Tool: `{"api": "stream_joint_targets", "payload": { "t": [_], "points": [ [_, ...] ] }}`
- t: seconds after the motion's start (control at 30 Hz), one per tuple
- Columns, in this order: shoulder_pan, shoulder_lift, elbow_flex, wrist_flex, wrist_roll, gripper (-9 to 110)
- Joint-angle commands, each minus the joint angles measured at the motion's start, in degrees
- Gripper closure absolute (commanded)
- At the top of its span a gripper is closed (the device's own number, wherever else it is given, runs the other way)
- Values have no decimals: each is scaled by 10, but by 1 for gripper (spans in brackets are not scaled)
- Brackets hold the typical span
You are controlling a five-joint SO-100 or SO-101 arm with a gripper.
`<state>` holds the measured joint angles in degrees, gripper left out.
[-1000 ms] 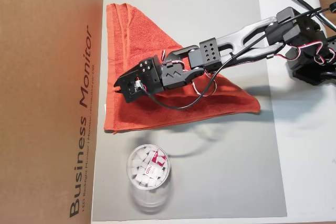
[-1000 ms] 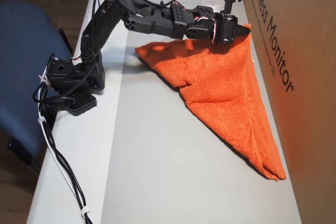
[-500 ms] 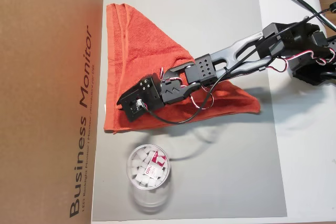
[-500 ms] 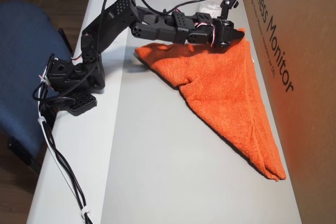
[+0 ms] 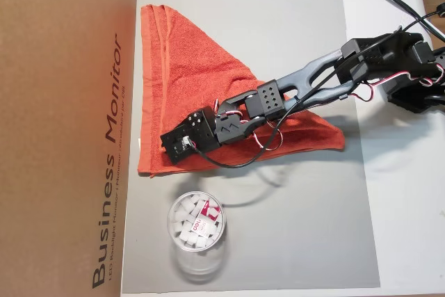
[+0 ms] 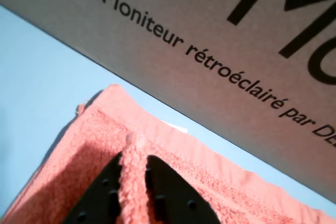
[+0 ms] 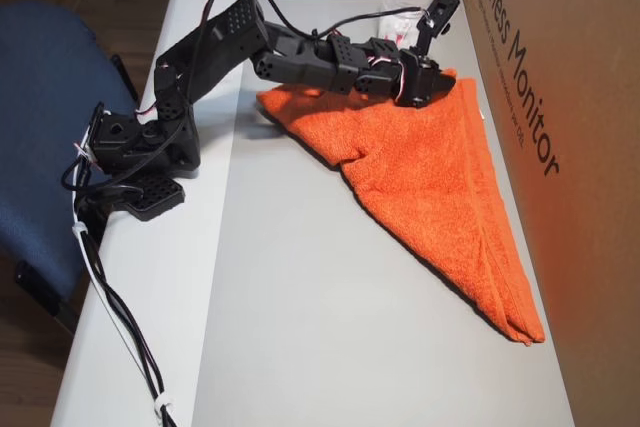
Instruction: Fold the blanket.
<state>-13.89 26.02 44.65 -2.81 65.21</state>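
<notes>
The orange-red blanket (image 5: 188, 67) lies folded into a triangle on the grey mat (image 5: 292, 227), one long edge along the cardboard box. My gripper (image 5: 167, 151) is low over the blanket's corner nearest the tub; it also shows in an overhead view (image 7: 435, 95). In the wrist view a ridge of blanket (image 6: 131, 182) stands pinched between the two black fingers (image 6: 168, 195), so the gripper (image 6: 134, 153) is shut on the cloth. The blanket's hemmed edge (image 6: 210, 153) runs just beyond the fingers.
A big brown "Business Monitor" box (image 5: 62, 130) walls off the side beside the blanket. A clear plastic tub (image 5: 197, 224) of white pieces stands on the mat close to the gripper. The arm's base (image 7: 135, 147) and its cables sit at the table edge by a blue chair (image 7: 40, 97).
The gripper has slid along the blanket's box-side edge toward the tub and dropped lower onto the cloth. The blanket's outline is almost unchanged.
</notes>
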Motion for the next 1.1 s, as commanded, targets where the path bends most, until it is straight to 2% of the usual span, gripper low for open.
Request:
{"api": "stream_joint_targets", "payload": {
  "t": [0.0,0.5,0.87,1.07],
  "points": [
    [-5,-4,-46,-12,27,102],
    [-23,-34,-69,-12,162,102],
    [-37,-49,-76,-9,172,101],
    [-47,-48,-76,-11,212,86]
  ]
}}
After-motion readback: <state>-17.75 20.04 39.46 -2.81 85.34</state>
